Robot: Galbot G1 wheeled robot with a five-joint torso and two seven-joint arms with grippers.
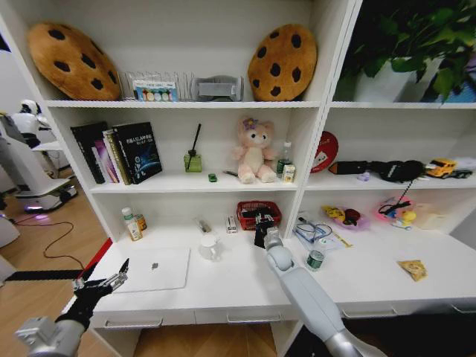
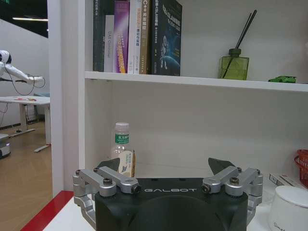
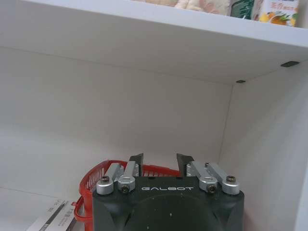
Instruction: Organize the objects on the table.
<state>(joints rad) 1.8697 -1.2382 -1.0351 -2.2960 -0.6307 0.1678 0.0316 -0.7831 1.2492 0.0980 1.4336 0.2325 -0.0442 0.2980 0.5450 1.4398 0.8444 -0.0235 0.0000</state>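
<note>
We see open white desk surface (image 1: 245,279) in front of the closed silver laptop (image 1: 155,269) and the small white mug (image 1: 209,248), where our wide-open left gripper (image 1: 104,282) hovers at the desk's left front corner. Farther back, our right gripper (image 1: 262,227), fingers parted, sits just before the red plastic mesh basket (image 1: 258,214), hemmed by the white shelf board (image 3: 144,33) overhead and the white upright partition (image 3: 269,154) close on its right. The back left corner is blocked by a clear bottle with a white cap (image 2: 121,149); right of the partition, a green-labelled bottle (image 1: 316,259), tangled cables (image 1: 312,229) and a tan snack packet (image 1: 413,269) leave bare gaps between them.
</note>
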